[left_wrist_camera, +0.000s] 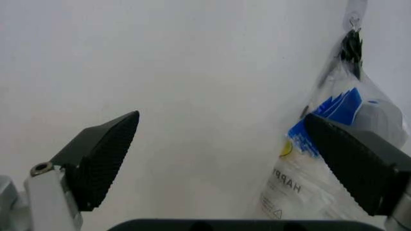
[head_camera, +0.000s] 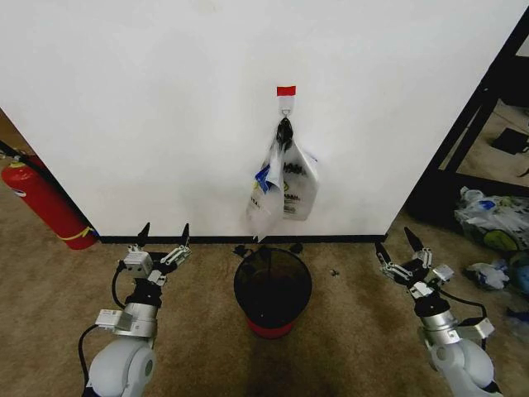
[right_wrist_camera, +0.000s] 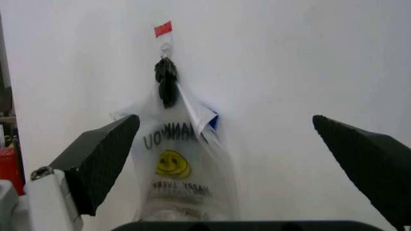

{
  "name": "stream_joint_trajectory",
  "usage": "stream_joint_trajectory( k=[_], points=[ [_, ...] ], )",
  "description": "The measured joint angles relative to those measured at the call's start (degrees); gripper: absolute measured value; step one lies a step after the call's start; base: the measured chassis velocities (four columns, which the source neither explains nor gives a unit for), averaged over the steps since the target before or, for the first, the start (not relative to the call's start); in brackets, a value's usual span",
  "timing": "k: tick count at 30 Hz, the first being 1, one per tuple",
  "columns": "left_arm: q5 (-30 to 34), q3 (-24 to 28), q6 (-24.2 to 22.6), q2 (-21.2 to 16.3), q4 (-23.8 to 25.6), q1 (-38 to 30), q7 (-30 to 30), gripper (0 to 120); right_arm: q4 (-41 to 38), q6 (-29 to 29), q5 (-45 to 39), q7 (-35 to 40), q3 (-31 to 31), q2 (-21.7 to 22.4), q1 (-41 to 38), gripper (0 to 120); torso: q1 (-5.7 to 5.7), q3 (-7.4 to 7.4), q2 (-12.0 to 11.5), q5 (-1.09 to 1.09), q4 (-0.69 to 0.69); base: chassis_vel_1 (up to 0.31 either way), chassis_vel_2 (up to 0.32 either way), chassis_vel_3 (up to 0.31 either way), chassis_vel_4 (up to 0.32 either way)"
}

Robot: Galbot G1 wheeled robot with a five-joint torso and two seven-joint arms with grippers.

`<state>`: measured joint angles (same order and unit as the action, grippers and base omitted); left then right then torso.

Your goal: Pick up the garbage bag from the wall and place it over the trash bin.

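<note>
The garbage bag [head_camera: 289,186], thin whitish plastic with dark letters, a yellow-green logo and a blue patch, hangs on the white wall [head_camera: 165,99]. It is gathered under a black knot [head_camera: 284,131] on a hook [head_camera: 285,106] below red tape. The black mesh trash bin [head_camera: 273,285] with a red base stands on the floor right under it. My left gripper [head_camera: 164,236] is open, low and left of the bin. My right gripper [head_camera: 395,246] is open, low and right of it. The bag [left_wrist_camera: 334,159] shows beyond the open left gripper [left_wrist_camera: 222,120], and the bag [right_wrist_camera: 180,159] beyond the open right gripper [right_wrist_camera: 224,120].
A red fire extinguisher [head_camera: 45,203] leans at the wall's left end. A black shelf frame [head_camera: 471,141] stands right of the wall, with stuffed clear bags [head_camera: 492,219] on the floor beside it. A black baseboard [head_camera: 165,240] runs along the wall over brown carpet.
</note>
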<state>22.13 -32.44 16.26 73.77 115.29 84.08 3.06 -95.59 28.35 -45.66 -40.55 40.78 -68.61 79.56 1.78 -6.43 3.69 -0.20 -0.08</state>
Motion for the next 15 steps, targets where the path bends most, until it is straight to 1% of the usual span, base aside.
stream_joint_trajectory(
  k=[11, 15],
  points=[
    [0.0, -0.3, 0.2, -0.3, 0.0, 0.3, 0.0, 100, -0.4, 0.1, -0.4, 0.1, -0.2, -0.2, 0.3, 100, 0.00, 0.00, 0.0, 0.00, 0.00, 0.000, 0.000, 0.000, 0.000],
    [-0.2, -0.3, 0.2, -0.3, 0.0, 0.4, 0.0, 100, -0.7, 0.4, -0.2, 2.4, -1.9, 0.1, -0.2, 100, 0.00, 0.00, 0.0, 0.00, -0.01, 0.000, 0.000, 0.000, 0.000]
  ],
)
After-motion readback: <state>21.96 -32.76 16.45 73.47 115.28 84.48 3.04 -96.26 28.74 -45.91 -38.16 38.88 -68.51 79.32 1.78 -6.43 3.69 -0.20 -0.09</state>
